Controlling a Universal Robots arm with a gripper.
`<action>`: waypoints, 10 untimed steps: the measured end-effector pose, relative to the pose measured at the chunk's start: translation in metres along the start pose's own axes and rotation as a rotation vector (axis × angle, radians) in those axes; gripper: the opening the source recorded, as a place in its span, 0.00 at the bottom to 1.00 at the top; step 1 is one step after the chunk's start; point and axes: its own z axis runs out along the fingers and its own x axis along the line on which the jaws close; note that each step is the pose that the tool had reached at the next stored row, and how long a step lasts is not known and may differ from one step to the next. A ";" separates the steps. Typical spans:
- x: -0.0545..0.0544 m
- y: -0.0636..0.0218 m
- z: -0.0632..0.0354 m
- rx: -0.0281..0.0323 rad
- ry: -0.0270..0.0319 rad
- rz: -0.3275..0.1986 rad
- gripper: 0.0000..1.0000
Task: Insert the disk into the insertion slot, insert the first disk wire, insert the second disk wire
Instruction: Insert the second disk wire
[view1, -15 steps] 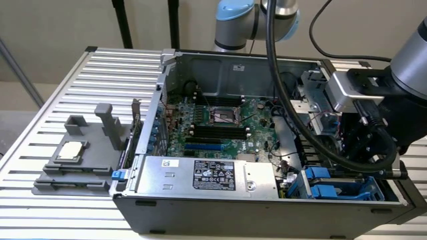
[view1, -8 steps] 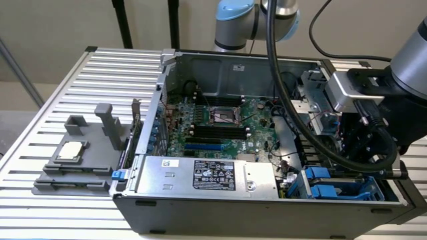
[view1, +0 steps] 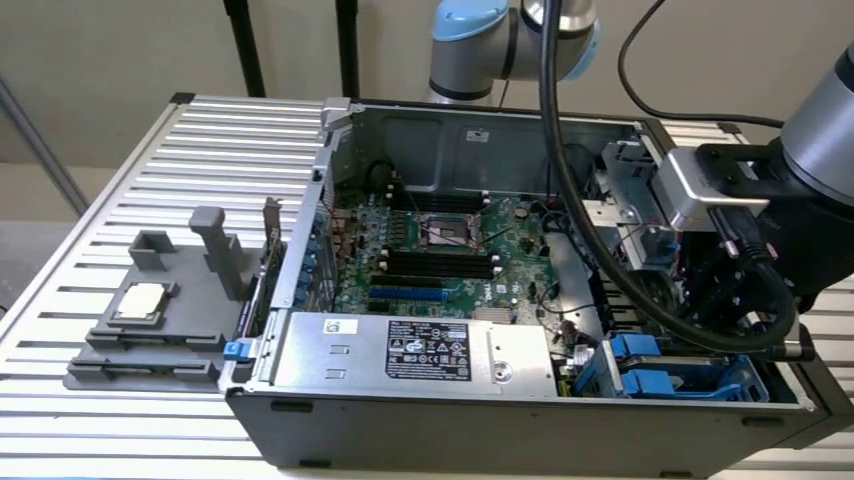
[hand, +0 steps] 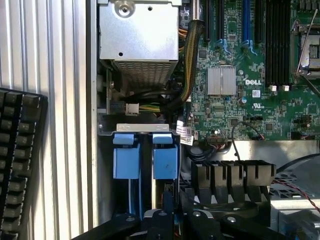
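Observation:
Two bright blue carrier tabs stand side by side in the insertion slot (hand: 145, 128), the grey drive cage at the case's corner (view1: 747, 385). One of them (hand: 164, 161) has a pale silver edge beside it and looks like the disk (view1: 654, 378) seated in its bay. My gripper (hand: 167, 200) hangs just over that bay with its dark fingers shut close together. A narrow dark piece sits at the tips; whether it is held I cannot tell. In the exterior view the wrist (view1: 727, 250) hides the fingers. A loose white connector (hand: 132, 108) lies by the cage.
A silver box with a black label (view1: 414, 350) sits along the case front beside the cage. The green motherboard (view1: 441, 250) fills the case floor. A black ribbed duct (hand: 232, 175) adjoins the cage. A grey block fixture (view1: 160, 310) stands on the slatted table. A black keyboard (hand: 17, 160) lies outside the case.

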 end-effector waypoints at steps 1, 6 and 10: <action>0.000 -0.0004 0.0004 -0.0001 -0.0013 -0.001 0.17; 0.001 -0.0013 0.0017 -0.0005 -0.0054 -0.004 0.17; 0.001 -0.0013 0.0025 -0.0005 -0.0064 -0.006 0.17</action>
